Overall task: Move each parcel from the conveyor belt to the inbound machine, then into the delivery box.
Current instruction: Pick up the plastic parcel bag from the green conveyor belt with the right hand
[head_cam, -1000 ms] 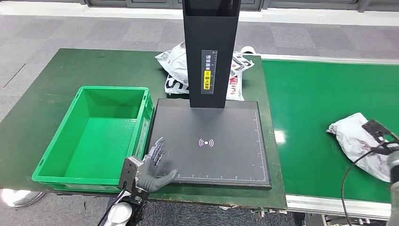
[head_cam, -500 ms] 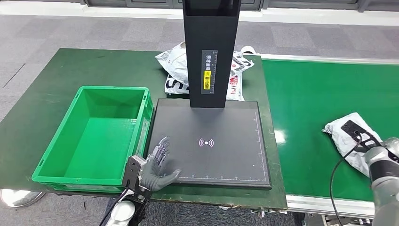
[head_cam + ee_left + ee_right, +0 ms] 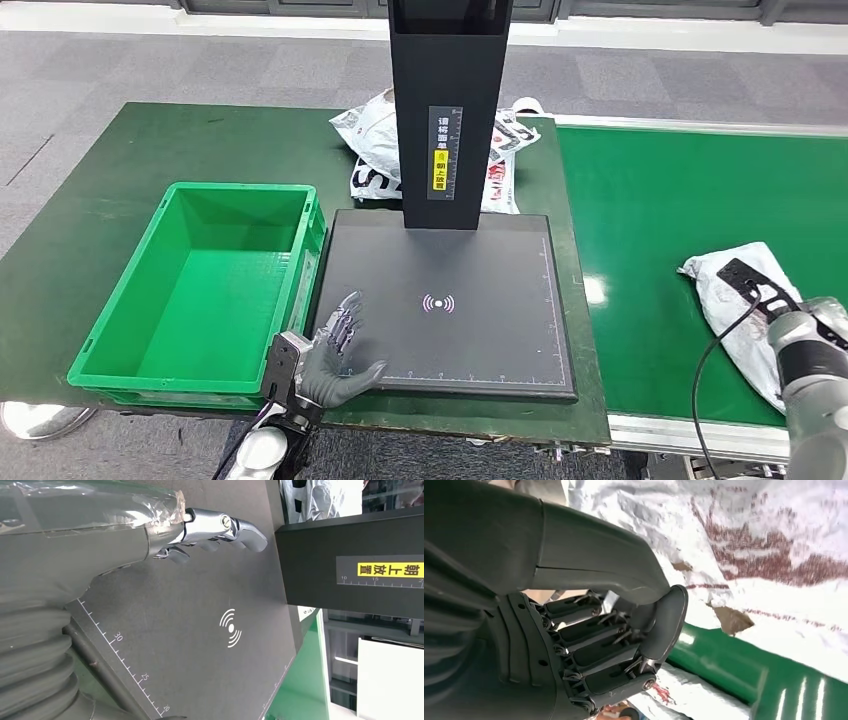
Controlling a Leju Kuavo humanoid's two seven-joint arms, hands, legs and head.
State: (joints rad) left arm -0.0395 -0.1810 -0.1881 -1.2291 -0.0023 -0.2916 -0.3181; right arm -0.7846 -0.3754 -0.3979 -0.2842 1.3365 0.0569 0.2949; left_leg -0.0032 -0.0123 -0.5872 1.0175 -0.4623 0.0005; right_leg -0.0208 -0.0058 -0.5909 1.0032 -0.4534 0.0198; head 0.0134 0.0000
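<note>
A crumpled white parcel [image 3: 728, 298] with red print lies on the green conveyor belt [image 3: 680, 200] at the right. My right hand [image 3: 609, 645] is at the parcel [image 3: 774, 535], fingers curled in and thumb pressed against them in its folds, not gripping it. My right wrist [image 3: 805, 345] covers the parcel's near end. My left hand [image 3: 335, 350] rests open, fingers spread, on the front left corner of the inbound machine's black plate [image 3: 480, 250]. The left fingers [image 3: 220, 527] lie flat above the plate [image 3: 190, 630].
The machine's black tower [image 3: 448, 110] stands at the back of the plate. An empty green delivery box [image 3: 240, 188] sits left of the plate. More white parcels [image 3: 372, 150] lie behind the tower. The table's front edge is close to my left hand.
My right arm has moved left along the belt, over the parcel, and the parcel has shifted a little left with it. The left hand has barely moved.
</note>
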